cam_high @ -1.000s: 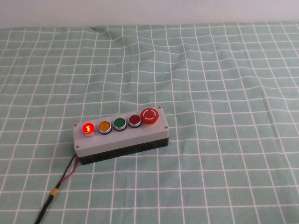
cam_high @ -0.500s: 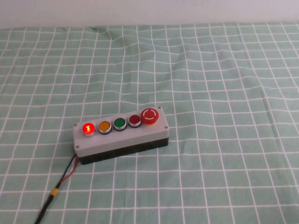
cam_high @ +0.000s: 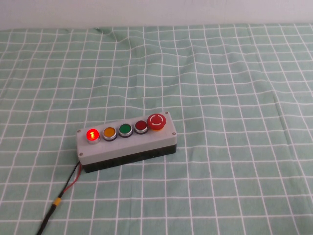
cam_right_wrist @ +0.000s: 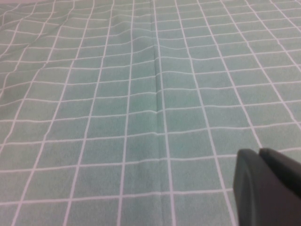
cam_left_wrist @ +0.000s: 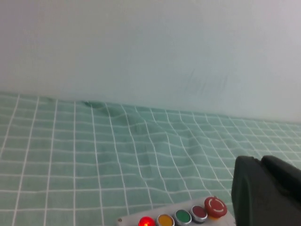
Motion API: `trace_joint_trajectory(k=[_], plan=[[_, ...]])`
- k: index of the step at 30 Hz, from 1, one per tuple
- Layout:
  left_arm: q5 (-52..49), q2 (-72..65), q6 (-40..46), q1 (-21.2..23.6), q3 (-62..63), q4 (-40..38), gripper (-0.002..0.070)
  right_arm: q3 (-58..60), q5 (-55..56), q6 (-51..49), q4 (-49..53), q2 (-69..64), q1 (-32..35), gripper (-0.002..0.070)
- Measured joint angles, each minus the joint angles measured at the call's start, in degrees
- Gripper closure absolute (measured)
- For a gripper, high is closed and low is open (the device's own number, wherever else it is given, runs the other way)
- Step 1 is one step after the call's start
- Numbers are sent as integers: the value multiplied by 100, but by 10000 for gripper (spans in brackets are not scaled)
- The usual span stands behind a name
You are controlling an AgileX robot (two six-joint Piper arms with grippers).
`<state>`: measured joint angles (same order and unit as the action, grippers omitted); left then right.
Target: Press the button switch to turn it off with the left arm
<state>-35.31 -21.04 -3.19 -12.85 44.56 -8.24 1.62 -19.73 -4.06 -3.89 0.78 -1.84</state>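
The button switch (cam_high: 91, 134) glows red at the left end of the grey button box (cam_high: 126, 142) on the tabletop (cam_high: 234, 98), unpressed, while the left hand (cam_left_wrist: 265, 193) and right hand (cam_right_wrist: 265, 188) wait back, both closed and empty.

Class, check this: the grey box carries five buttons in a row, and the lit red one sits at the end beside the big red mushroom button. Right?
Not quite. The high view shows the glowing round red button switch at the opposite end of the grey five-button box from the big red mushroom button. Neither gripper appears there.
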Motion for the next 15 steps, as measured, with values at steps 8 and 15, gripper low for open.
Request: trace_joint_trajectory(k=[8,15], plan=[[-586,-1220,0,0,372,-102,678,0,0,0,0,0,0,692],[-2054,-3130,58,0,1674,-102,678,0,0,0,0,0,0,692]])
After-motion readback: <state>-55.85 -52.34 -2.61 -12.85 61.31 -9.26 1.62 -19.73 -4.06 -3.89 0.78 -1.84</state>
